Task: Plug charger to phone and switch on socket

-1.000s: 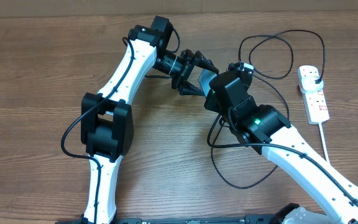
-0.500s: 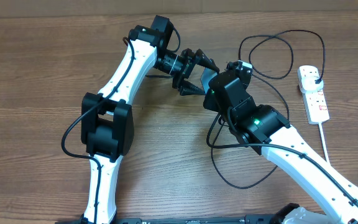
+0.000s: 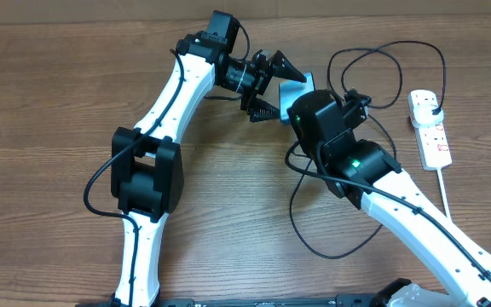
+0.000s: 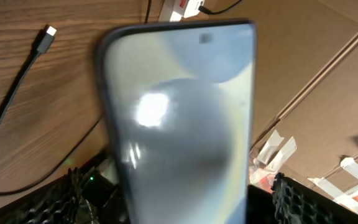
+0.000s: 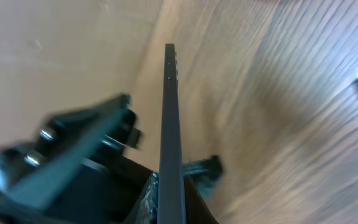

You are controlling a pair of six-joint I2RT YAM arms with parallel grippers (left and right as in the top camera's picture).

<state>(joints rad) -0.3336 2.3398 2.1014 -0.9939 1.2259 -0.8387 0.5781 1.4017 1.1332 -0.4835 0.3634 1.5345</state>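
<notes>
1. The wooden table [image 3: 58,102] carries all items.
2. The left arm [image 3: 173,102] reaches toward the middle of the far edge. The left gripper [image 3: 284,94] is open, with the phone between its two textured pads [image 4: 73,193].
3. The right arm [image 3: 399,205] extends from the near right corner. The right gripper [image 3: 307,101] holds the phone. Its housing hides the fingers from overhead, but the wrist view shows them shut on the phone's edge.
4. The charger [image 4: 8,107] lies in loose loops on the right half of the table. Its plug [image 3: 434,106] sits in the socket.
5. The socket [image 3: 429,128] lies flat near the right edge, and its white cord [image 3: 444,192] trails toward the near edge.
6. The phone [image 3: 295,83] is held off the table near the middle of the far edge. The left wrist camera sees its screen and the right wrist camera sees it edge-on.
7. The connector tip [image 4: 48,31] rests on the table, apart from the phone.
</notes>
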